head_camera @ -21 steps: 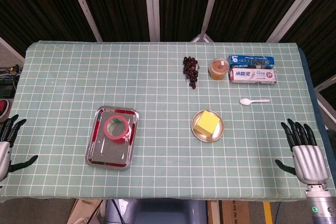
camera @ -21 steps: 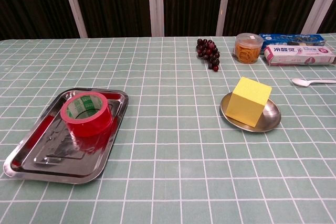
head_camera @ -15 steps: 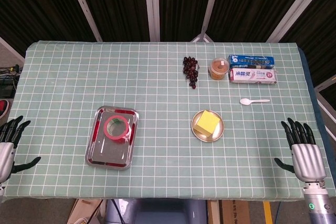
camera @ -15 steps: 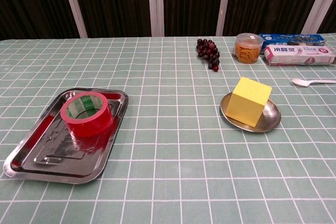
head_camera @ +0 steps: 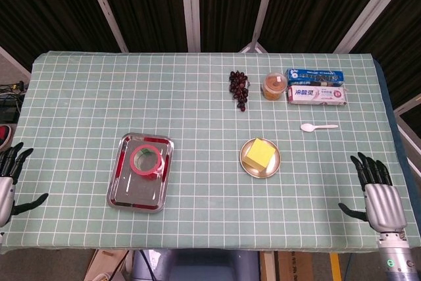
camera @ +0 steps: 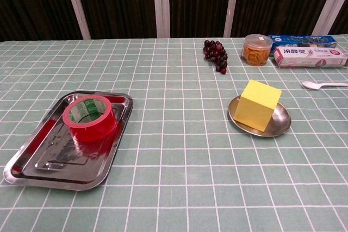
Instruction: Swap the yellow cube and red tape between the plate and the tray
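Red tape roll (head_camera: 147,160) in the steel tray (head_camera: 122,188) lies nearer the left robot hand (head_camera: 8,179); yellow foam cube (head_camera: 258,154) on the round metal plate (head_camera: 274,166) nearer the right robot hand (head_camera: 377,192) (both spread wide, empty).

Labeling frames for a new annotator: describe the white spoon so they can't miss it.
On the green checked tablecloth, look toward the far right, where two toothpaste boxes lie side by side. Just nearer the robot than those boxes, the white plastic spoon lies alone on the cloth. It is the only utensil, small and all white, touching nothing.
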You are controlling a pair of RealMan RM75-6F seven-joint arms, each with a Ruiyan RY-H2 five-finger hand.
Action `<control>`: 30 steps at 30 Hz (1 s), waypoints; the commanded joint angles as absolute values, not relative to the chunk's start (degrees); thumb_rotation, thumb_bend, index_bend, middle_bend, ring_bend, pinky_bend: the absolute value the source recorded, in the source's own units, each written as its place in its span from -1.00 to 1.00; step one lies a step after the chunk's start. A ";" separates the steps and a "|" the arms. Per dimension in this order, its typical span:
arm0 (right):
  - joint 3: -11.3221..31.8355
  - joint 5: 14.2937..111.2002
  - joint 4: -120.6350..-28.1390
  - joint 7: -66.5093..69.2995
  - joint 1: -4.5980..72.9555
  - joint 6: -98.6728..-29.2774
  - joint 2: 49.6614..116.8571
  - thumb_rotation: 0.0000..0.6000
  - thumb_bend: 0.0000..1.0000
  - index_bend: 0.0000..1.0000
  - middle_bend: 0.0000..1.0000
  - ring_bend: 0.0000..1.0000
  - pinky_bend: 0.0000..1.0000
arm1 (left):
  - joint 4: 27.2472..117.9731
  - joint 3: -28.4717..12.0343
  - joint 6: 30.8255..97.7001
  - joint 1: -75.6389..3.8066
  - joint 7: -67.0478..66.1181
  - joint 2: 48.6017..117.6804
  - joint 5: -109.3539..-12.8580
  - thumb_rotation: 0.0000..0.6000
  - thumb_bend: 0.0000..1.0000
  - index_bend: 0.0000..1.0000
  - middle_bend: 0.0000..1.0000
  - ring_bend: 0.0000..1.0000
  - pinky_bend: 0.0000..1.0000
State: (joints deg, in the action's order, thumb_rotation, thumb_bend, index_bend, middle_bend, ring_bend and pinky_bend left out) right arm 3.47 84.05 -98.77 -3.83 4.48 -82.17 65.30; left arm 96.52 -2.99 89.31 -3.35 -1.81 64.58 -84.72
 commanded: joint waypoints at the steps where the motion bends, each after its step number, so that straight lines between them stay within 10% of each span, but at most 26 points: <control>1: 3.14 83.76 -99.23 -2.26 4.85 -80.88 65.21 1.00 -0.99 -0.99 -1.00 -1.00 -1.00 | 96.67 -3.00 89.84 -3.15 -2.00 64.65 -85.24 1.00 -1.00 -0.76 -1.00 -1.00 -1.00; 15: 5.40 78.10 -104.63 -0.97 9.13 -73.11 64.37 1.00 -0.99 -0.99 -1.00 -1.00 -1.00 | 94.74 -3.29 89.08 -3.70 -1.17 65.65 -85.85 1.00 -1.00 -0.76 -1.00 -1.00 -1.00; 30: 15.66 46.78 -113.00 -24.40 28.01 -62.50 74.02 1.00 -0.99 -0.99 -1.00 -1.00 -1.00 | 94.30 -4.31 87.68 -4.05 -1.73 65.83 -83.32 1.00 -1.00 -0.76 -1.00 -1.00 -1.00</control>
State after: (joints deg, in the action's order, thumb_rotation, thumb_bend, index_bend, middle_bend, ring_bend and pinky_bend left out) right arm 13.11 53.87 -112.08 -19.22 23.52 -63.27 70.18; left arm 94.36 -4.25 87.71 -4.06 -1.82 65.86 -83.41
